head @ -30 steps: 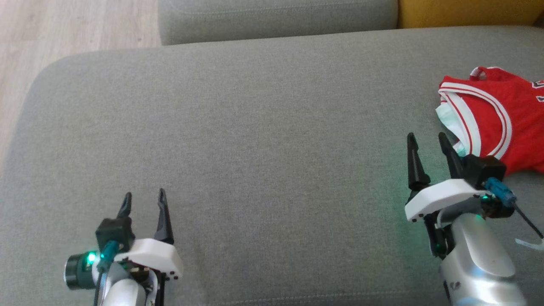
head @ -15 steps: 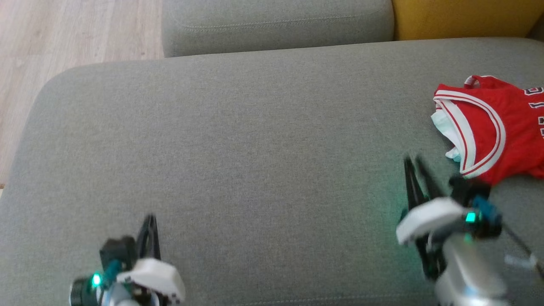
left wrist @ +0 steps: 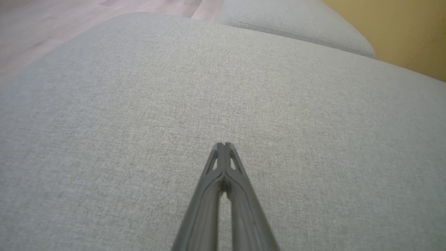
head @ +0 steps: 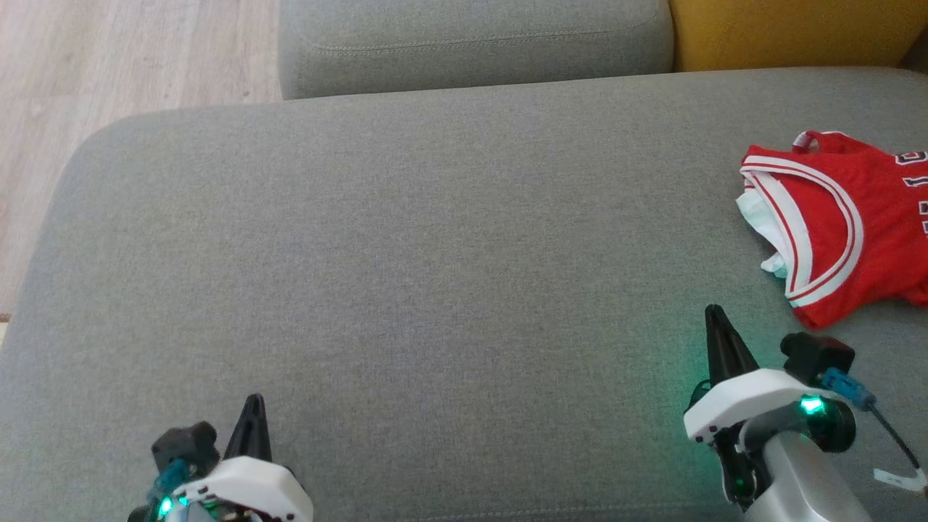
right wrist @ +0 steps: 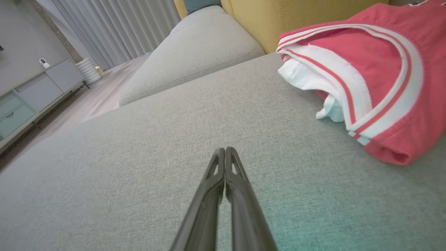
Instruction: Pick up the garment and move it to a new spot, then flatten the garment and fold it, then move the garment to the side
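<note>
Broad grey sofa seat (head: 435,254) across the head view, pale wood floor (head: 109,58) at upper left, yellow upholstery (head: 790,32) at upper right. At the right edge, lying rumpled on the seat: red sleeveless garment (head: 834,217) with white-and-red striped trim, white lining showing. Both clenched on nothing: left pincer (head: 254,400) at lower left, right pincer (head: 714,312) at lower right, the latter near the garment but apart.
</note>
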Controlling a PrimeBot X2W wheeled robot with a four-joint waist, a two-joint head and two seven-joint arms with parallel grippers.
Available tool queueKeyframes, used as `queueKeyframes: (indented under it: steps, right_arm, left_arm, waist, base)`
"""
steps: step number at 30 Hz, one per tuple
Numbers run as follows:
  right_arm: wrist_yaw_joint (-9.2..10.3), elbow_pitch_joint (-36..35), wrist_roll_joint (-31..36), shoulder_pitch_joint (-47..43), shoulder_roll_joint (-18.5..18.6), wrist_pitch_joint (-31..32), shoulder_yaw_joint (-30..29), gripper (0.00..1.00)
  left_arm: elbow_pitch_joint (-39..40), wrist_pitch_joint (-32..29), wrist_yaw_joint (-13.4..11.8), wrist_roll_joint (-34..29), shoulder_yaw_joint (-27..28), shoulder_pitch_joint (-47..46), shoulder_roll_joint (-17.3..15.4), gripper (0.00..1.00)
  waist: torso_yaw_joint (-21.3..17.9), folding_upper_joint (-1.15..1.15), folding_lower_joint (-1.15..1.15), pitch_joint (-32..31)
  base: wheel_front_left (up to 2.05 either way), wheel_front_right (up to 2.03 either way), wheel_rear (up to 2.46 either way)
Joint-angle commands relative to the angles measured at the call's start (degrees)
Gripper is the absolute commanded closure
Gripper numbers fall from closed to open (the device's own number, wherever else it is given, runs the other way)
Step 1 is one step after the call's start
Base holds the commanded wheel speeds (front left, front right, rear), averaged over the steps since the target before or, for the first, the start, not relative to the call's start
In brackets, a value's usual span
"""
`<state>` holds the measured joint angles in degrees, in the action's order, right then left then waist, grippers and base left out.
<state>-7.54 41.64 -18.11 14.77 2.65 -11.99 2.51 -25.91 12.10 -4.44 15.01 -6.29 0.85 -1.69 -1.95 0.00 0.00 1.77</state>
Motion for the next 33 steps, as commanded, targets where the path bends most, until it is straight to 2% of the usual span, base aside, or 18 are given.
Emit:
queueKeyframes:
  steps: [1,33]
  right_arm:
    - [0.01,-2.38,-1.86,2.59,0.27,0.33,-0.42,1.00]
    - [0.02,-9.75,-22.75,-0.70,0.26,5.52,-2.85,1.00]
  left_arm:
    - [2.20,-0.43,0.43,1.69,1.23,-2.49,-0.33,1.00]
    - [5.05,-5.63,3.76,23.52,4.53,-3.76,-0.58,1.00]
  waist:
    - [0.03,0.00,0.00,-0.01]
    - [0.58,0.00,0.00,-0.47]
  base:
    - [0.00,0.00,0.00]
    - [0.00,0.00,0.00]
